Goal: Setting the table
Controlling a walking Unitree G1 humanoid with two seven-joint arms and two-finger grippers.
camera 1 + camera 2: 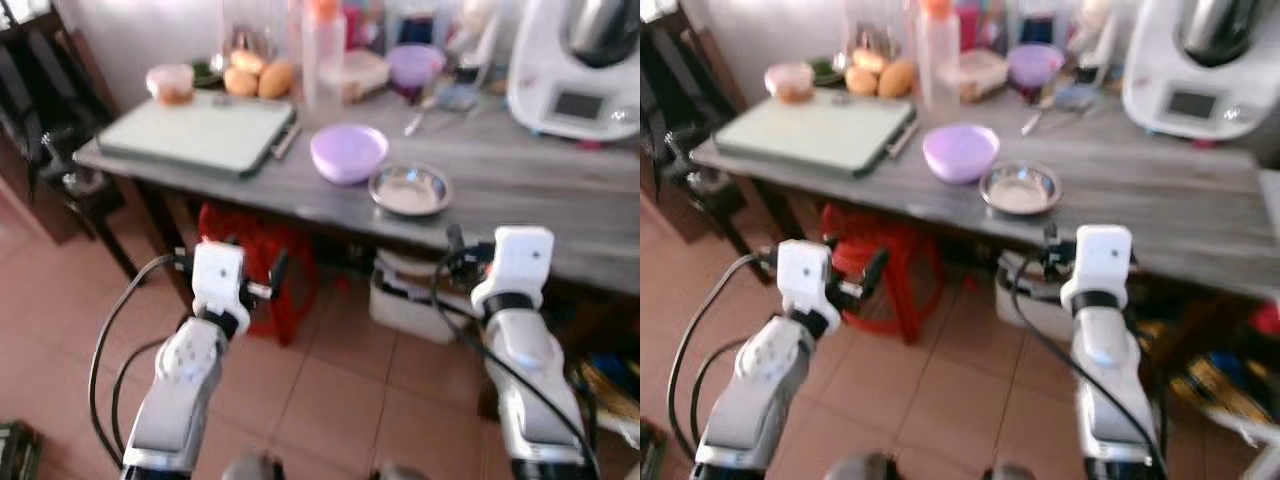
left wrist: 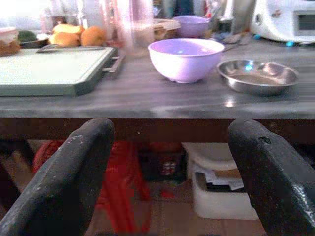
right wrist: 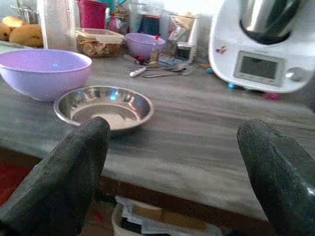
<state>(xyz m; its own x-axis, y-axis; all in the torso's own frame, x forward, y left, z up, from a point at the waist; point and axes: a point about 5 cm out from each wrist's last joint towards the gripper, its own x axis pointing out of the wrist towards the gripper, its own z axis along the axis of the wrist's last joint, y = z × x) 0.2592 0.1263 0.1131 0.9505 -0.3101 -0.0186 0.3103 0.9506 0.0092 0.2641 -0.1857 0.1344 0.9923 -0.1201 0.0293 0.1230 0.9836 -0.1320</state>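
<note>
From the head, a purple bowl [image 1: 348, 152] and a steel dish [image 1: 410, 188] are sitting side by side near the front edge of the grey worktop [image 1: 520, 190], with a green tray [image 1: 200, 133] further left. Both arms are hovering short of the worktop over the tiled floor [image 1: 330, 400].

At the left wrist, the left pincer [image 2: 170, 172] is standing with fingers wide apart and empty, short of the worktop edge and a little above its height, the bowl lying ahead.

At the right wrist, the right pincer [image 3: 179, 169] is also gaping apart, holding nothing, the dish lying just beyond it beside the bowl, a white kitchen machine [image 3: 261, 44] behind.
</note>
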